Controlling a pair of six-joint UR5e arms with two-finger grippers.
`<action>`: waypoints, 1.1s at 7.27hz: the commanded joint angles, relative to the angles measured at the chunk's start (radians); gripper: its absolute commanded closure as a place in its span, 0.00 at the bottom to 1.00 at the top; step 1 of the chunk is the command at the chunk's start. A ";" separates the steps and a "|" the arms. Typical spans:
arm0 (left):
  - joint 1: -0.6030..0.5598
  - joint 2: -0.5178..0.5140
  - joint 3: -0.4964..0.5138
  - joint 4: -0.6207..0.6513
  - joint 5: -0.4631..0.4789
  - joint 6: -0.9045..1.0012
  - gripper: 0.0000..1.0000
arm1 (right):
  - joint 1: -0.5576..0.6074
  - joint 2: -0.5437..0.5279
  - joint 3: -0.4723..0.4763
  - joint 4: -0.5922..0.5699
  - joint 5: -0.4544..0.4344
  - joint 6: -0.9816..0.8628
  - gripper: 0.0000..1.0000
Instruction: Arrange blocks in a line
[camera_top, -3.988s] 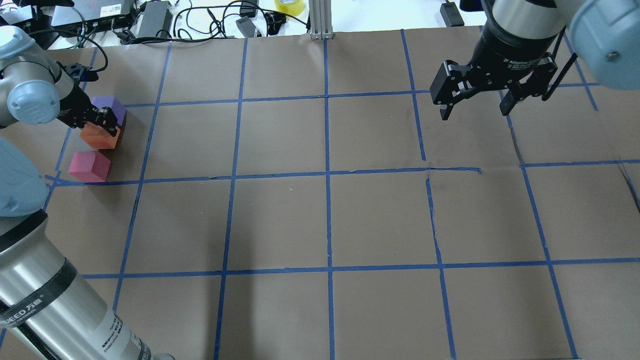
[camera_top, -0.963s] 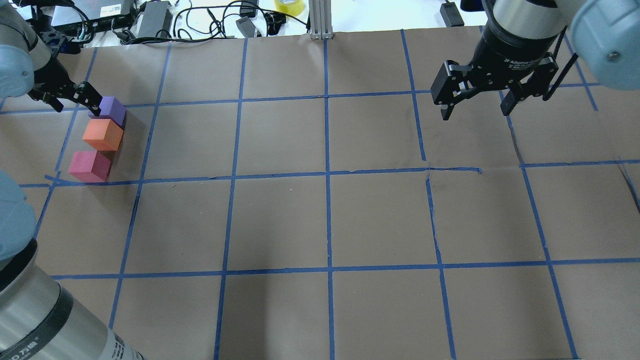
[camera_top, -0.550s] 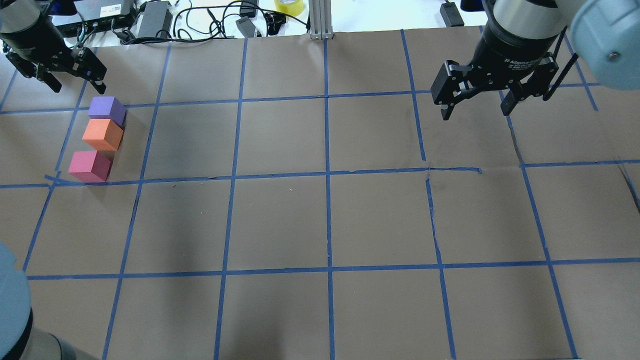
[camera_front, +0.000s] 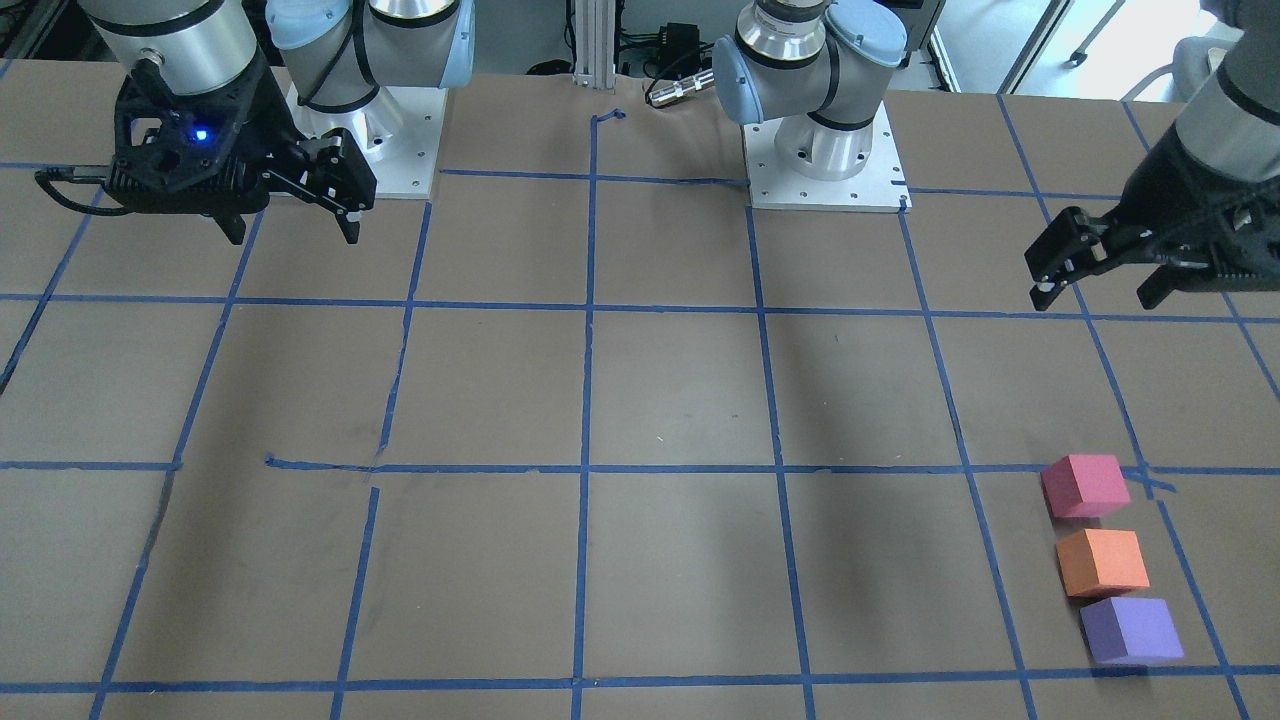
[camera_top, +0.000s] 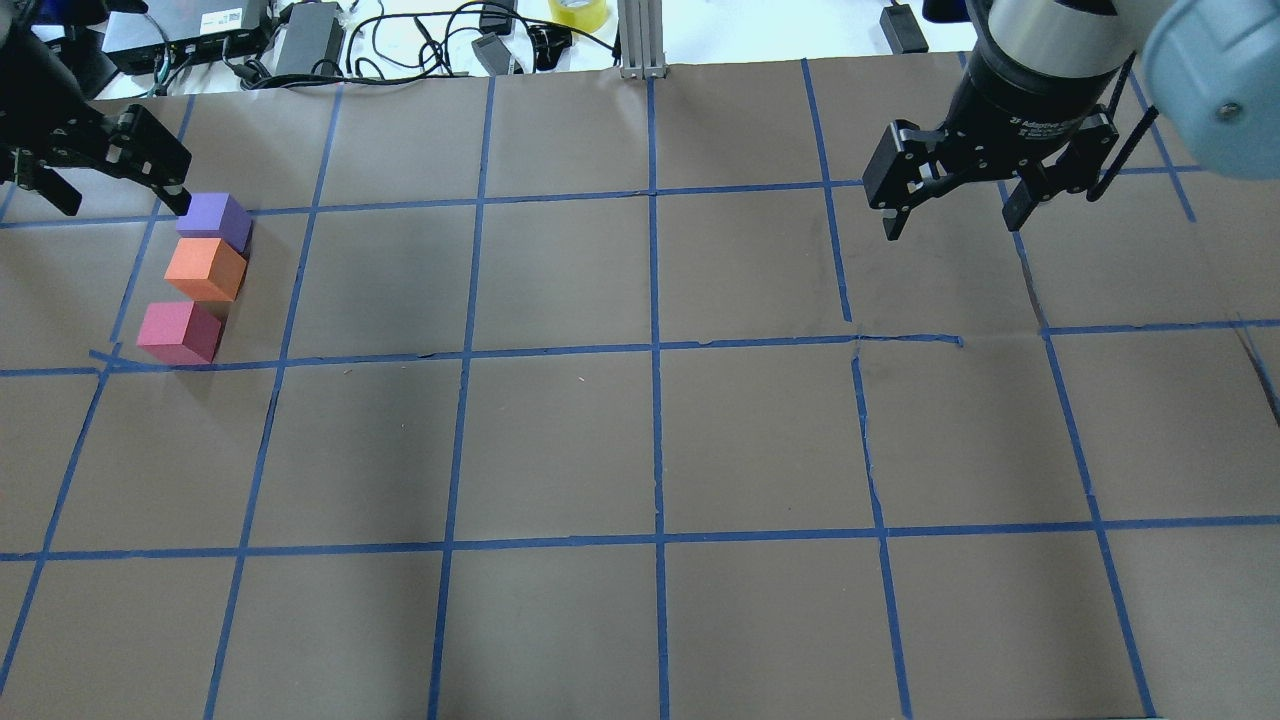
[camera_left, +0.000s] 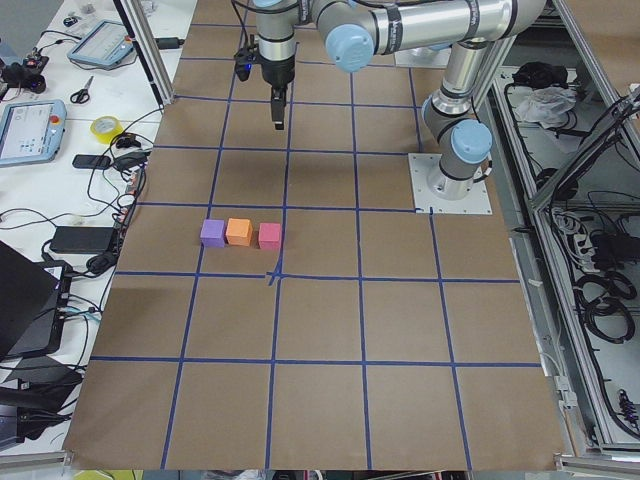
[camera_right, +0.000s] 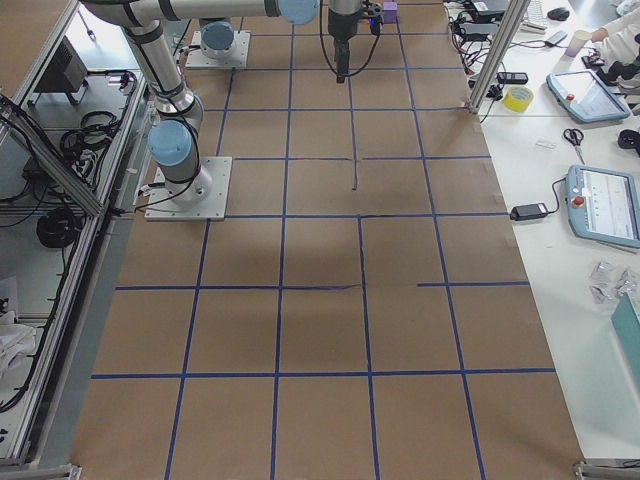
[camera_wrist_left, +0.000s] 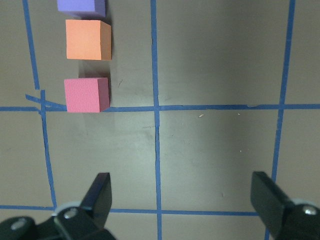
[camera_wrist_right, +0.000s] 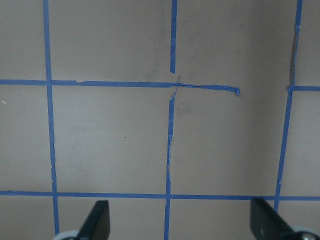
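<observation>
Row in front-facing view, right side: pink block (camera_front: 1085, 486), orange block (camera_front: 1102, 562), purple block (camera_front: 1130, 630), pink nearest the robot. There, left gripper (camera_front: 1097, 292) jaws spread, empty, high up and well back from the row; right gripper (camera_front: 293, 235) jaws spread, empty, far left. Left wrist: small gap between pink and orange.

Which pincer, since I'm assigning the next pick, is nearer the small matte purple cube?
Left. The left pincer hovers nearer the small matte purple cube; the right pincer hangs far across the table.

A robotics lab: teach pendant (camera_right: 603, 205), loose cables (camera_top: 420, 35), tape-gridded table (camera_top: 560, 450).
</observation>
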 joint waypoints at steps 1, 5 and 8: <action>0.001 0.016 -0.008 -0.003 -0.003 -0.029 0.00 | 0.000 0.000 0.000 0.000 0.000 0.002 0.00; -0.300 -0.003 -0.008 0.038 -0.020 -0.381 0.00 | 0.000 0.000 0.000 -0.002 0.000 0.002 0.00; -0.358 0.027 -0.019 0.040 -0.025 -0.369 0.00 | 0.000 0.000 0.000 0.000 0.000 0.002 0.00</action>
